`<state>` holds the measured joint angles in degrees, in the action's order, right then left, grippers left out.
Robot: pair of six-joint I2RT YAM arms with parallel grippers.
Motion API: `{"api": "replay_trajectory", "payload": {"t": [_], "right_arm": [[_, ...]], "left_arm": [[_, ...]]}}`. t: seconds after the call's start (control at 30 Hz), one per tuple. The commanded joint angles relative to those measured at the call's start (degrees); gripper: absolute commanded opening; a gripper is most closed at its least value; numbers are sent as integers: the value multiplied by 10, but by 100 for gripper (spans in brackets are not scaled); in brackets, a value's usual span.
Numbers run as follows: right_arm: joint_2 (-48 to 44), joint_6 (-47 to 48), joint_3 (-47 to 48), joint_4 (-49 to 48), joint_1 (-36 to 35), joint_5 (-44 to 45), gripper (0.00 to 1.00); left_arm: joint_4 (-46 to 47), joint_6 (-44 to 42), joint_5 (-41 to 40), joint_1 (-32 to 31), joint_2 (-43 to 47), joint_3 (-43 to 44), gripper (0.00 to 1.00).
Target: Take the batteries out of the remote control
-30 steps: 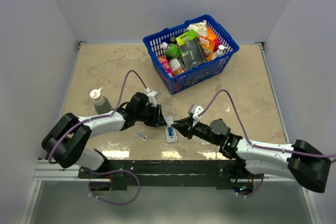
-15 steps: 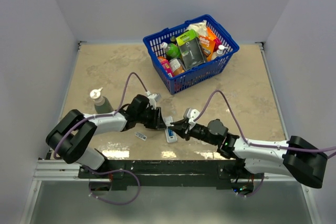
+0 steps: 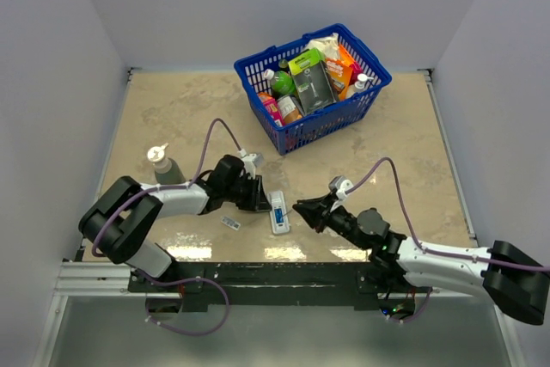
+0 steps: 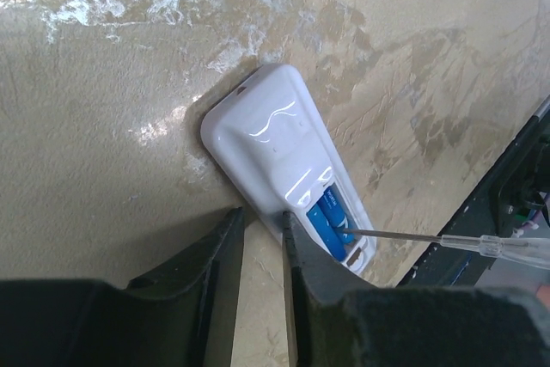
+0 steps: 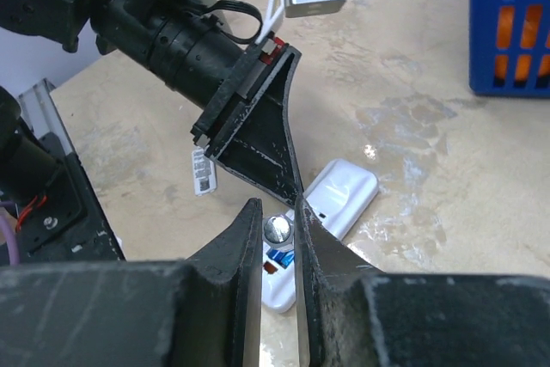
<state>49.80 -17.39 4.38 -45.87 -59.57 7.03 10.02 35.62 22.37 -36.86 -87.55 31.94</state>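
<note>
My left gripper (image 4: 263, 219) has its two black fingers a narrow gap apart. Only bare surface shows between them, and nothing is clamped. Right at the tip of one finger (image 4: 306, 266), touching it as far as I can see, is the long edge of the small white rounded plastic remote control (image 4: 271, 139). It lies flat on the beige marbled tabletop (image 4: 103, 83) and runs away from that fingertip at a slant.

The end of it nearest my left fingers has its narrow recess uncovered, and the blue cylindrical batteries (image 4: 331, 217) sit inside it. The thin metal shaft of a slim clear-handled probe (image 4: 490, 245) reaches in from the side, and its tip rests on them.

My right gripper (image 5: 277, 208) is pinched together on something small, shiny and round at its fingertips, which I take to be that probe. Just past those fingertips is the recess end of the remote, and beyond it my left fingers come down as a dark wedge against the remote's side.

Beside my left wrist, toward the black rail (image 3: 258, 277) at the near table edge, a thin greyish flat piece (image 3: 229, 223) lies apart from the remote. I cannot tell whether it is a cell or a cover.

Out past my left elbow stands a dark green bottle with a white pump top (image 3: 163, 169). Well beyond both hands, a blue plastic basket (image 3: 326, 126) holds packets and bottles.
</note>
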Motion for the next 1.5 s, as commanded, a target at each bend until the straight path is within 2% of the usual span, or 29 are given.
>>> {"api": "replay_trajectory", "payload": {"t": [0.0,0.27,0.43,0.67,0.93,1.27,1.47], "right_arm": [[-28,-90,-31,47,-8,34,0],[-77,-149,-58,88,-8,91,0],[-102,-126,-58,85,-8,97,0],[-57,-13,40,130,-8,56,0],[1,31,104,124,-8,62,0],[39,56,128,115,-8,66,0],[77,64,126,71,-8,32,0]], "left_arm": [[21,3,-7,0,-16,-5,28],[5,3,-20,-1,-19,3,27],[3,3,-23,-1,-14,-1,27],[15,10,-9,0,-8,0,27],[5,6,-5,-1,-4,16,28],[12,4,-5,-1,-6,18,28],[16,8,0,0,-4,15,28]]}}
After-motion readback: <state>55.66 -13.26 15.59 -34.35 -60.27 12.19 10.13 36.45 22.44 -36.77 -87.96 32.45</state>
